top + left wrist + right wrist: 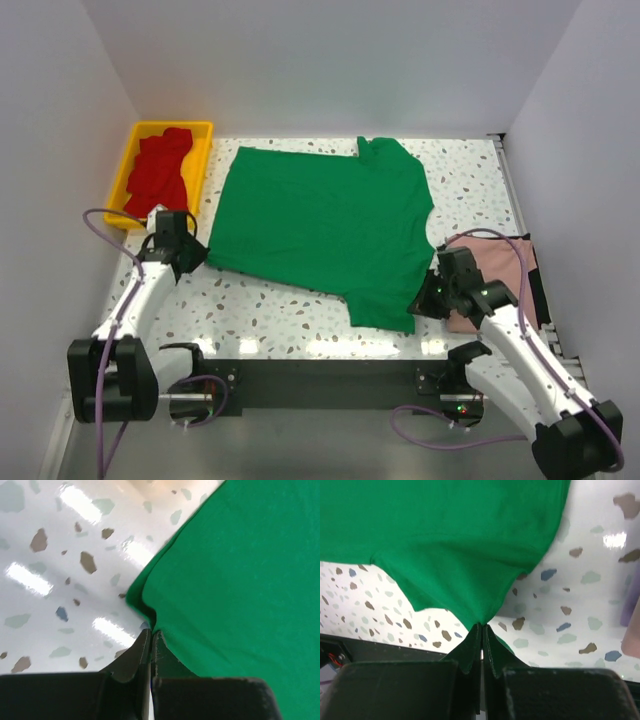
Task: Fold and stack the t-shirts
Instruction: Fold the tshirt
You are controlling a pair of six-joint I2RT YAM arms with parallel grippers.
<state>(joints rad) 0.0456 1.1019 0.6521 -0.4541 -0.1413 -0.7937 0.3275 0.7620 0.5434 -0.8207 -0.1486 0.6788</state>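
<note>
Bright green cloth t-shirt (320,225) lies spread flat on the speckled tabletop (270,312). Left gripper (151,636) is pinched fully closed on its near-left corner, and right gripper (481,628) likewise on its near-right edge. Probably the start of a fold: both should lift level and in sync, keeping the edge taut (an uneven pull skews the crease).

top view: no readable text, labels or numbers
left wrist view: nothing legible
right wrist view: nothing legible
brands/signs: none can be read
</note>
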